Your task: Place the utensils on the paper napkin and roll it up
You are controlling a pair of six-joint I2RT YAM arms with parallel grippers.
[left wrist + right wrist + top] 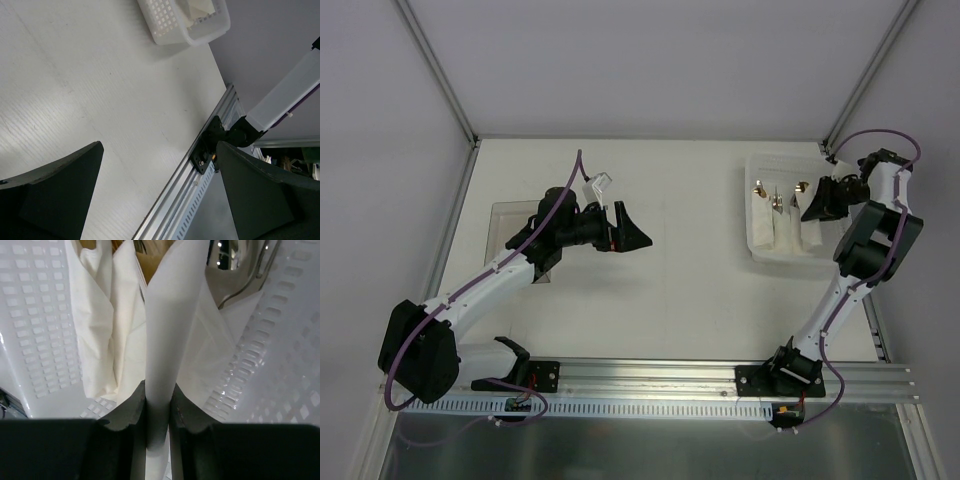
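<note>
The white surface carries everything. The left arm reaches over its middle with its jaws spread wide and nothing between them, just right of a clear shallow tray at the left edge. The right arm bends in to a white perforated basket at the far right. There its jaws are closed around the middle of a rolled paper napkin, which stands up between them as a white roll. More folded napkins lean just to its left. The utensils lie in the same basket among the napkins, copper-gold and silver heads toward the far side. The napkin looks light, limp and easy to tear or crease, so a gentle grip around the roll suits it. The utensils are probably light, stiff and slick, best taken across the slim handle rather than the glossy head.
</note>
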